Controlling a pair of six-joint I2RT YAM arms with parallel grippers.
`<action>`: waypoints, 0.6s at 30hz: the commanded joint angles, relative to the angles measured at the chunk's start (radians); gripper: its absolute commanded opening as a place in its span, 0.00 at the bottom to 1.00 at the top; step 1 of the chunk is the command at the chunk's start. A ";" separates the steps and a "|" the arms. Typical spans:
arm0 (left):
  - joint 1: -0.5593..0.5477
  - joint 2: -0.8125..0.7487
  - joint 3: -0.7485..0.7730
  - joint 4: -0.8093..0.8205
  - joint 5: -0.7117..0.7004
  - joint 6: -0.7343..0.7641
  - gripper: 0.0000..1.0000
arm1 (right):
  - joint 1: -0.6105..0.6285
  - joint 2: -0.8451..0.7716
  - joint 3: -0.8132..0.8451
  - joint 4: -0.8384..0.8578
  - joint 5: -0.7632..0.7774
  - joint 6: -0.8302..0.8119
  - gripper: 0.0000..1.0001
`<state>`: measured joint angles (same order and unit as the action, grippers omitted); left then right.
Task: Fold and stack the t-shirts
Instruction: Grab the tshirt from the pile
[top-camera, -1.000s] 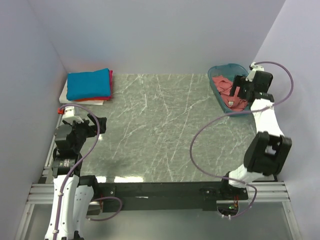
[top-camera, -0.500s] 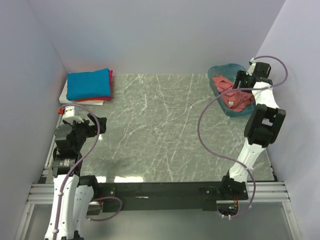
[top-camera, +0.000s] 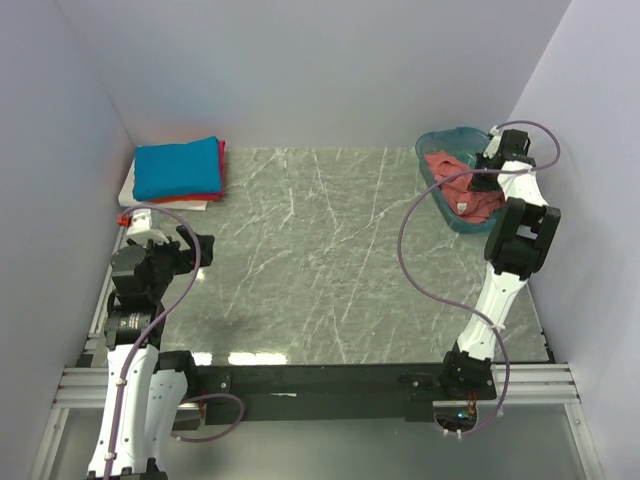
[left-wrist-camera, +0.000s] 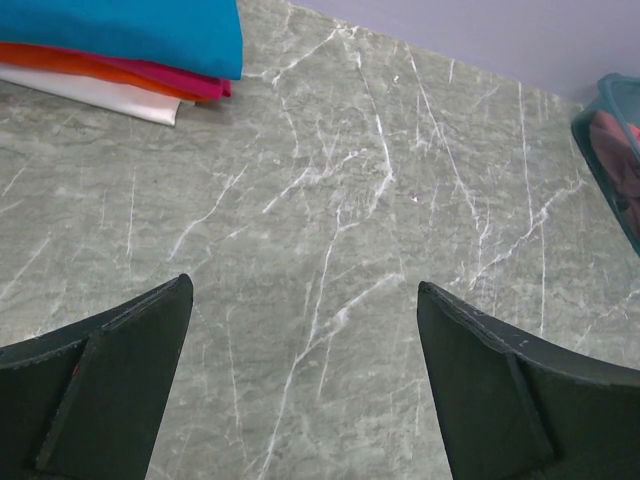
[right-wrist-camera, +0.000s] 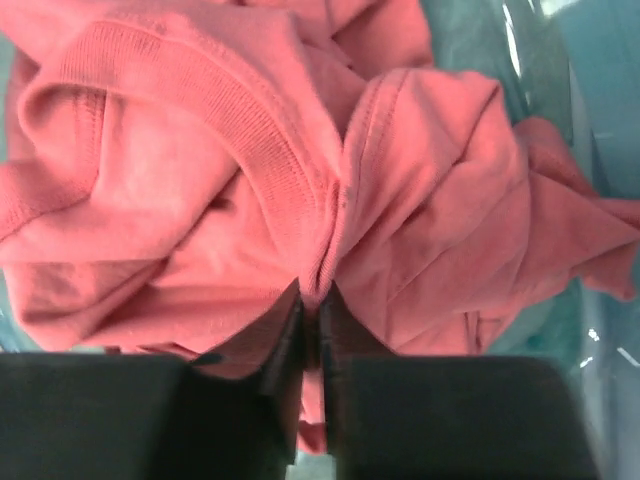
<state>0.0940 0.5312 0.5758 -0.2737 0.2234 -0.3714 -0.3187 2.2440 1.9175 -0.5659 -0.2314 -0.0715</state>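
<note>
A crumpled salmon-pink t-shirt (top-camera: 458, 182) (right-wrist-camera: 300, 160) lies inside the teal bin (top-camera: 443, 141) at the table's far right. My right gripper (top-camera: 483, 172) (right-wrist-camera: 318, 298) reaches down into the bin, shut on a bunched fold of this pink cloth. Folded t-shirts are stacked at the far left: a bright blue one (top-camera: 178, 166) (left-wrist-camera: 120, 30) on top, a red one (left-wrist-camera: 150, 72) under it, a white one (left-wrist-camera: 100, 92) at the bottom. My left gripper (top-camera: 203, 246) (left-wrist-camera: 305, 300) hovers open over bare marble, well short of the stack.
The grey marbled tabletop (top-camera: 320, 250) fills the middle. The bin's teal wall (right-wrist-camera: 590, 130) rises on the right of the pink cloth, and its edge (left-wrist-camera: 612, 150) shows far right in the left wrist view. Lavender walls close in behind and on both sides.
My right arm has stretched further back and lowered into the bin, and its jaws have closed on the pink t-shirt. The left arm has stayed put.
</note>
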 joint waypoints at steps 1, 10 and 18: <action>0.000 0.006 0.019 0.018 0.002 0.002 1.00 | 0.016 -0.151 -0.126 0.072 -0.028 -0.022 0.09; 0.001 0.006 0.019 0.019 0.010 0.000 0.99 | 0.116 -0.668 -0.558 0.274 0.098 -0.076 0.00; 0.003 -0.003 0.018 0.016 0.014 0.002 0.99 | 0.223 -0.880 -0.514 0.227 0.167 -0.099 0.00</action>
<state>0.0940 0.5392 0.5758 -0.2749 0.2237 -0.3714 -0.1268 1.4158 1.3575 -0.3515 -0.1085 -0.1486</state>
